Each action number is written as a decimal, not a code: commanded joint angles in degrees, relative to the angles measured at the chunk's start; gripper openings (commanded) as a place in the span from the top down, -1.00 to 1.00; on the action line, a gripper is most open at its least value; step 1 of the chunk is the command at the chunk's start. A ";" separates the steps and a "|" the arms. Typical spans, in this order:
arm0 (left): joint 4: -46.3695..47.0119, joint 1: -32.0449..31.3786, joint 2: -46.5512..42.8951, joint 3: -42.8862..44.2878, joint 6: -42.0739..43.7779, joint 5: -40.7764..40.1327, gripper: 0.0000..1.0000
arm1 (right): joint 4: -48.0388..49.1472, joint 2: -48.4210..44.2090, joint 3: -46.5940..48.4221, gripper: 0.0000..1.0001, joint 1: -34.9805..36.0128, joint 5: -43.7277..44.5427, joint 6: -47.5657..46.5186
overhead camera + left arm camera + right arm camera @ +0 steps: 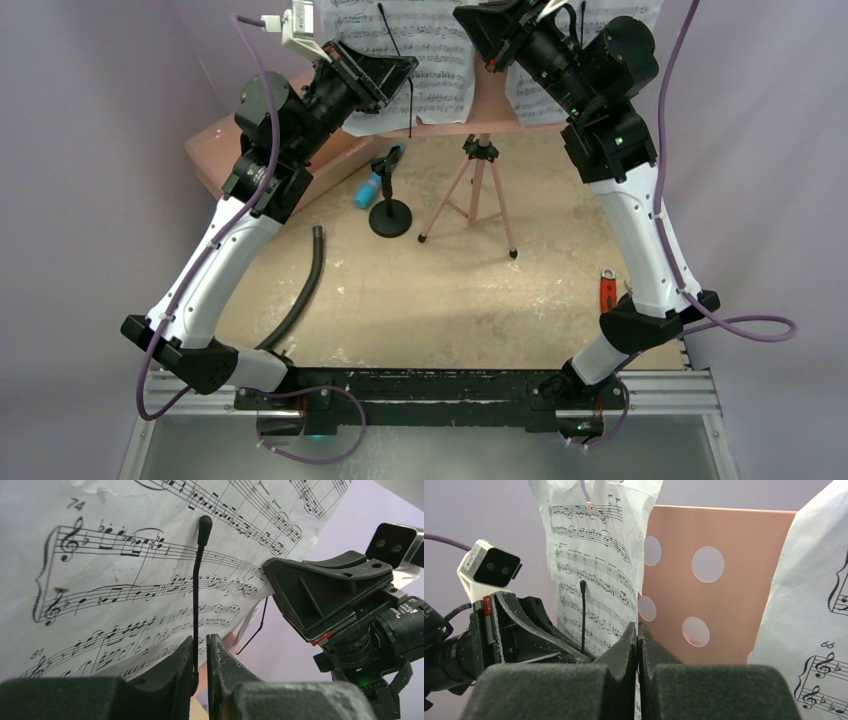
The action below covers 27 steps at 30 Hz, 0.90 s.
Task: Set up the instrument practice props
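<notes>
Jaws of the left gripper (200, 641) stand almost together, nipped on the thin black retainer wire (196, 595) that rises in front of the left sheet-music page (100, 585), with its rubber tip lying against the staves. Jaws of the right gripper (638, 628) are pressed together too. The inner edge of that same page runs down into the seam between them, so I judge it pinched there, though the contact itself is hidden. Behind the paper stands the pink music stand (724, 580), its perforated desk upright on tripod legs. The right sheet-music page (814, 605) leans at the other side, and the middle of the desk shows bare between the two pages.

The paper is light, limp and creased. It will likely tear or buckle if pulled against the wire, so it wants holding at an edge and sliding flat along the desk. The wire looks slender and springy; gripped low, near its root, it should lift off the page without twisting. The stand looks light and could tip under a sideways push.

Further out on the table, the cyan microphone (375, 183) appears to sit tilted in the black mic stand (390, 218), just beside the tripod. A pink case (212, 148), a black hose (305, 285) and a red-handled tool (606, 290) lie apart from them.
</notes>
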 commanded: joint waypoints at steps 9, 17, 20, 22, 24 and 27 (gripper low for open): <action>4.94 -0.06 -2.77 -1.68 1.13 -0.82 0.44 | 2.74 -3.71 -1.85 0.97 0.16 1.55 0.24; 4.90 -0.13 -4.85 -3.41 1.47 -1.60 0.19 | 3.55 -5.30 -3.17 0.50 0.16 2.77 -0.04; 5.36 -0.11 -6.00 -4.62 1.67 -2.01 0.08 | 3.63 -5.83 -3.52 0.42 0.16 2.96 -0.09; 5.38 -0.15 -6.62 -5.17 1.78 -2.07 0.00 | 3.70 -6.04 -3.70 0.38 0.16 3.02 -0.06; 5.25 -0.13 -7.06 -5.55 1.96 -2.07 -0.07 | 3.79 -6.30 -3.96 0.36 0.16 2.97 -0.06; 4.91 -0.11 -7.48 -5.84 2.15 -2.15 -0.14 | 3.85 -6.55 -4.39 0.33 0.21 2.91 -0.05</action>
